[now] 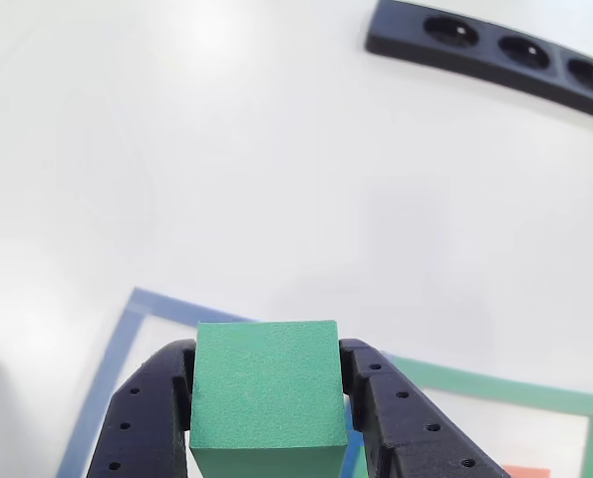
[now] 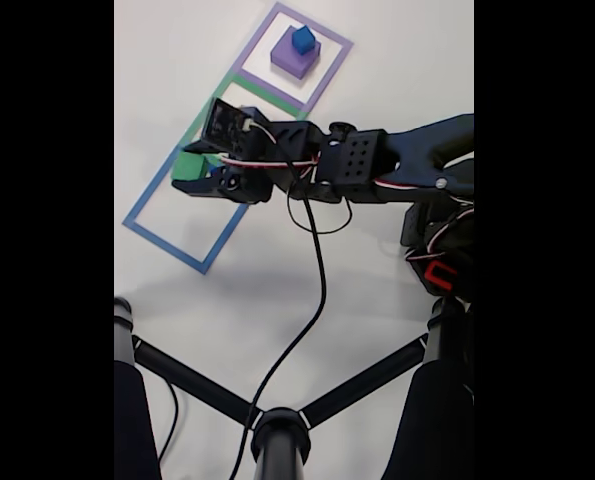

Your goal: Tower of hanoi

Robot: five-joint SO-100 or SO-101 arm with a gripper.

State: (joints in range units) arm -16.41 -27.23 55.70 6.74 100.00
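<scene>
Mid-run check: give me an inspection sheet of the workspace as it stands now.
Surface: white table with taped blue outline, green outline and purple outline.
Job's things: green cube in the gripper; blue cube on top of purple cube inside the purple outline; an orange patch at the frame edge, unclear.
Clutter: black strip with round holes.
Gripper: gripper shut on the green cube.
Cables: black cable hanging from the arm.
Surroundings: black stand legs.

The orange patch [image 1: 526,471], cut by the bottom edge, may be a cube.
</scene>
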